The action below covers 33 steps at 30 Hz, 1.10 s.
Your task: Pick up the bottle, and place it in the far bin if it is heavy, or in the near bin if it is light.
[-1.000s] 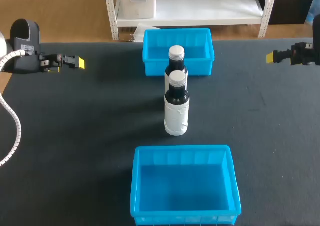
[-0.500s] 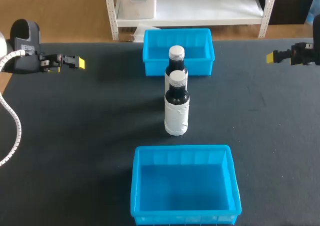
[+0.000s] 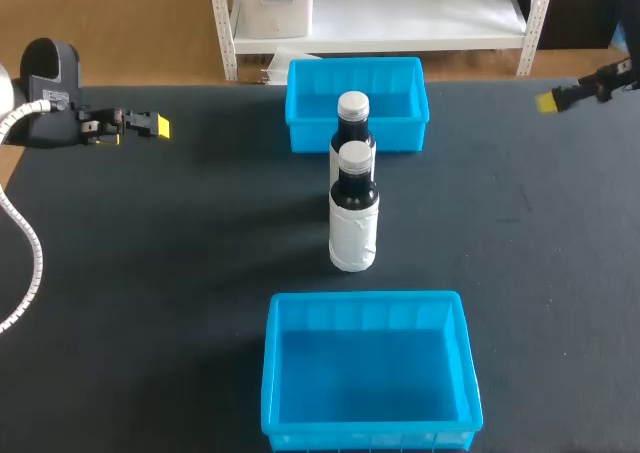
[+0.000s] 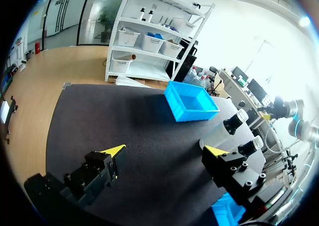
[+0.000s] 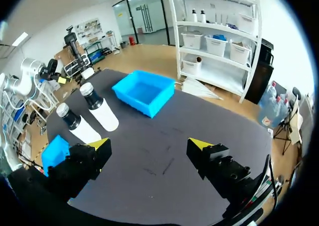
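Although the two dark bottles looked alike, each with a white cap and a white label round its body, nothing in their look told heavy from light, so I judged that only the lift itself would settle it. The nearer bottle stood upright at the middle of the frame on the black desk, and the farther bottle stood just behind it, close enough that I could not tell whether they touched. Behind them, at the upper middle, was the far bin, and at the lower middle the near bin, both bright blue and holding nothing. The left hand hung at the upper left and the right hand at the upper right, both well apart from the bottles; the wrist views showed each with its fingers spread wide and gripping nothing. The bottles seemed rigid and smooth, likely slippery at the narrow neck, so the labelled body below the shoulder looked the better hold, taken from the sides, which were clear.
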Each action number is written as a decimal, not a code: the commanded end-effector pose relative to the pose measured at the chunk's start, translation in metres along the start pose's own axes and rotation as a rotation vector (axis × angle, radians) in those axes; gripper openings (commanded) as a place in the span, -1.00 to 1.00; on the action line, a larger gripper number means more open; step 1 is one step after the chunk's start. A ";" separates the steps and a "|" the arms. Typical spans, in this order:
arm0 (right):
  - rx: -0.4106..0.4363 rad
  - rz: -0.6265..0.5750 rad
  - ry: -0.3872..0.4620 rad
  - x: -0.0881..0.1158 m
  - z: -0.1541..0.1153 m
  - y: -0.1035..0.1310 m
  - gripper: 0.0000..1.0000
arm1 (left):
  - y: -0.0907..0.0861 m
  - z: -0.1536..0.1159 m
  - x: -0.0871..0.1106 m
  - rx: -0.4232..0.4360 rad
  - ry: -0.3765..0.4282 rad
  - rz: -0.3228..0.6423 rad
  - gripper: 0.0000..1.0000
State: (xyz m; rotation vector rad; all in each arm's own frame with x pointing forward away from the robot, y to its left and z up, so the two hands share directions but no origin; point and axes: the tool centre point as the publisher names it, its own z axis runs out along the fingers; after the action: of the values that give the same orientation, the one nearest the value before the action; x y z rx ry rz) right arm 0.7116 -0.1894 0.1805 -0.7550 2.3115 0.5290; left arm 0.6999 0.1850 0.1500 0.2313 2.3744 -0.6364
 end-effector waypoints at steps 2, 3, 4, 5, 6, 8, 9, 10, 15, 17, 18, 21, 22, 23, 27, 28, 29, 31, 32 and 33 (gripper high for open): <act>-0.794 -0.677 0.344 -0.003 -0.007 -0.007 1.00 | 0.000 0.000 0.000 0.000 0.000 0.000 1.00; -0.794 -0.677 0.344 -0.003 -0.007 -0.007 1.00 | 0.000 0.000 0.000 0.000 0.000 0.000 1.00; -0.794 -0.677 0.344 -0.003 -0.007 -0.007 1.00 | 0.000 0.000 0.000 0.000 0.000 0.000 1.00; -0.794 -0.677 0.344 -0.003 -0.007 -0.007 1.00 | 0.000 0.000 0.000 0.000 0.000 0.000 1.00; -0.794 -0.677 0.344 -0.003 -0.007 -0.007 1.00 | 0.000 0.000 0.000 0.000 0.000 0.000 1.00; -0.794 -0.677 0.344 -0.003 -0.007 -0.007 1.00 | 0.000 0.000 0.000 0.000 0.000 0.000 1.00; -0.794 -0.677 0.344 -0.003 -0.007 -0.007 1.00 | 0.000 0.000 0.000 0.000 0.000 0.000 1.00; -0.794 -0.677 0.344 -0.003 -0.007 -0.007 1.00 | 0.000 0.000 0.000 0.000 0.000 0.000 1.00; -0.745 -0.719 0.361 -0.006 0.003 -0.005 1.00 | 0.000 0.000 0.000 0.000 0.000 0.000 1.00; -0.724 -0.779 0.331 -0.006 0.012 0.003 1.00 | 0.000 0.000 0.000 0.000 0.000 0.000 1.00; -0.721 -0.793 0.324 -0.005 0.016 0.008 1.00 | 0.000 0.000 0.000 0.000 0.000 0.000 1.00; -0.696 -0.835 0.299 0.000 0.029 0.025 1.00 | 0.000 0.000 0.000 0.000 0.000 0.000 1.00; -0.685 -0.836 0.280 0.001 0.032 0.030 1.00 | 0.000 0.000 0.000 0.000 0.000 0.000 1.00; -0.669 -0.852 0.270 0.002 0.036 0.040 1.00 | 0.000 0.000 0.000 0.000 0.000 0.000 1.00; -0.657 -0.869 0.203 0.005 0.046 0.066 1.00 | 0.000 0.000 0.000 0.000 0.000 0.000 1.00; -0.658 -0.871 0.188 0.006 0.047 0.070 1.00 | 0.000 0.000 0.000 0.000 0.000 0.000 1.00; -0.649 -0.870 0.177 0.008 0.050 0.078 1.00 | 0.000 0.000 0.000 0.000 0.000 0.000 1.00; -0.643 -0.864 0.155 0.010 0.056 0.092 1.00 | 0.000 0.000 0.000 0.000 0.000 0.000 1.00; -0.636 -0.861 0.152 0.011 0.059 0.098 1.00 | 0.000 0.000 0.000 0.000 0.000 0.000 1.00; -0.634 -0.855 0.145 0.012 0.062 0.103 1.00 | 0.000 0.000 0.000 0.000 0.000 0.000 1.00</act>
State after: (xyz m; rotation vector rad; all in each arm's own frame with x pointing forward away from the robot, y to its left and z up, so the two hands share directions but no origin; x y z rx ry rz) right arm 0.6684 -0.0917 0.1547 -2.0062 1.6640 0.8166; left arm 0.6999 0.1850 0.1500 0.2313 2.3745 -0.6364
